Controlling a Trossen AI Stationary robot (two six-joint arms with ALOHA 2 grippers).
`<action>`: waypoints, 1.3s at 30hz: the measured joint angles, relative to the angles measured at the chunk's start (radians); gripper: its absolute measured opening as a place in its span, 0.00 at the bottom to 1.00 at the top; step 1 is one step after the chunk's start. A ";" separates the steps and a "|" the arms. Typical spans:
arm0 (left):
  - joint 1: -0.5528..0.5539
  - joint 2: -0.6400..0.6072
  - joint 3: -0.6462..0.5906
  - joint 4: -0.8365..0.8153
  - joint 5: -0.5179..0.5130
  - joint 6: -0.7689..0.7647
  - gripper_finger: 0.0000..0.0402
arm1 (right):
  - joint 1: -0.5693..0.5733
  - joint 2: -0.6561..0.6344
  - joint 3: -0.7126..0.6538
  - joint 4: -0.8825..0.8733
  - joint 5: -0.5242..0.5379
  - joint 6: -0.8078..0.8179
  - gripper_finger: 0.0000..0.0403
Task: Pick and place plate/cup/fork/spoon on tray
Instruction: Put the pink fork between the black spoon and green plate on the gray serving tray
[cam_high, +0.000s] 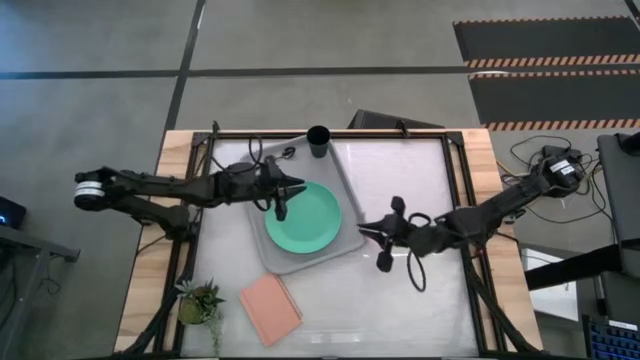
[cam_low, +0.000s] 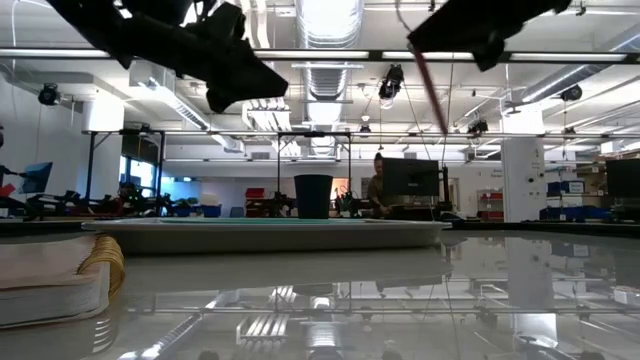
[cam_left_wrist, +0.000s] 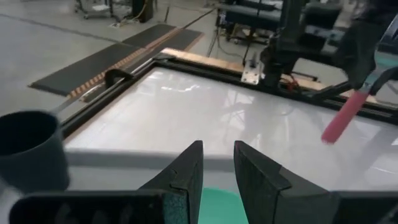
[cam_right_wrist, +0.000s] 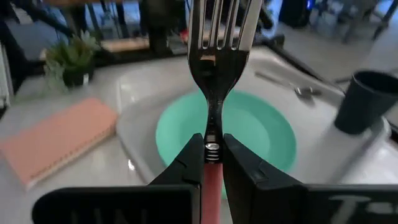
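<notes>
Fork (cam_right_wrist: 214, 74) pinched at the neck by the right gripper (cam_right_wrist: 213, 152), held aloft just beside the tray (cam_high: 352, 205) on the side away from the left arm; plate (cam_high: 303, 217), cup (cam_high: 318, 141) and spoon (cam_right_wrist: 287, 85) already sit on the tray. Left gripper (cam_left_wrist: 217, 171) hovers over the plate, fingers slightly spread, holding nothing. Fork placement looks like the step in hand: next, carry it to the left gripper above the plate, let that close on it, release.

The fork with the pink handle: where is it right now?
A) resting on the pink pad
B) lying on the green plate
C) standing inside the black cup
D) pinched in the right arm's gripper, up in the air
D: the right wrist view shows the fork clamped between the right gripper fingers, tines pointing away, with the plate on the tray lying beyond it.
</notes>
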 joint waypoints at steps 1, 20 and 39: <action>-0.006 0.016 0.000 0.023 0.001 0.000 0.18 | -0.017 0.011 -0.014 0.069 -0.006 -0.028 0.06; -0.114 0.241 -0.001 0.401 0.073 0.000 0.18 | -0.234 0.240 -0.111 0.761 -0.120 -0.174 0.06; -0.131 0.350 0.000 0.577 0.072 -0.003 0.18 | -0.277 0.278 -0.086 0.852 -0.204 -0.179 0.06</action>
